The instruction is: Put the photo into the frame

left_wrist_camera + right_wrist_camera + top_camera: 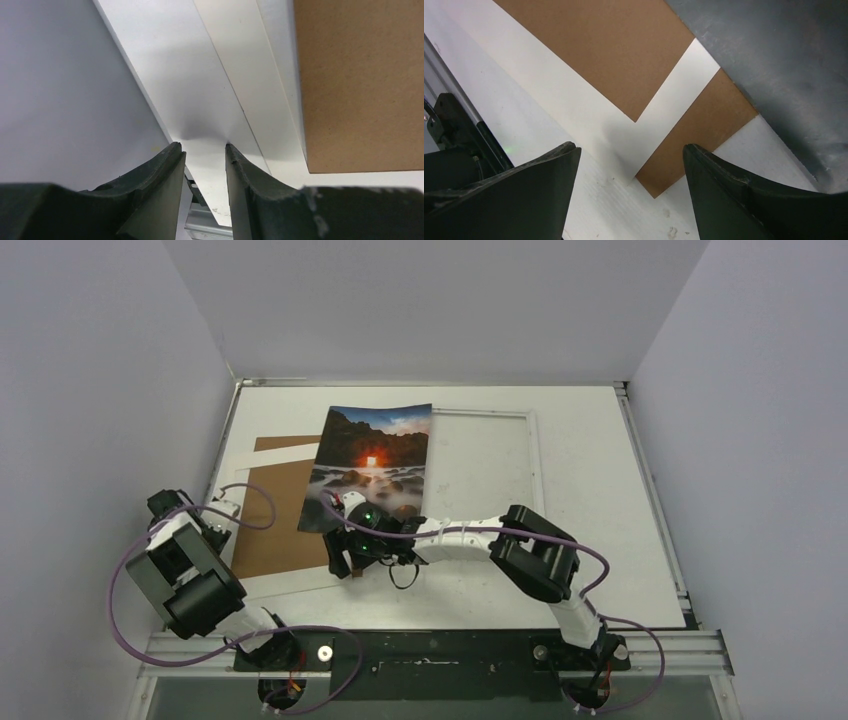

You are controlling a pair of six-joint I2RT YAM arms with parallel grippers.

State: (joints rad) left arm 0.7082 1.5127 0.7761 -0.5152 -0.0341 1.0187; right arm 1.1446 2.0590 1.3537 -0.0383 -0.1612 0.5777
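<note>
The photo [372, 465], a sunset over dark rocks and mist, lies mid-table, its left part over the brown backing board [275, 525] and its right edge over the frame [533, 455]. The frame is a thin white rectangle lying flat to the photo's right. My right gripper [345, 562] hovers open just in front of the photo's near edge, over the board's near right corner [684, 150], with nothing between its fingers. A dark grey sheet [784, 65] at the right wrist view's upper right looks like the photo. My left gripper [222, 532] sits at the table's left edge, jaws apart and empty [202, 146].
A white strip lies across the brown board near its far edge. The left wall [60, 100] stands close beside the left gripper. A metal rail [450, 645] runs along the front by the arm bases.
</note>
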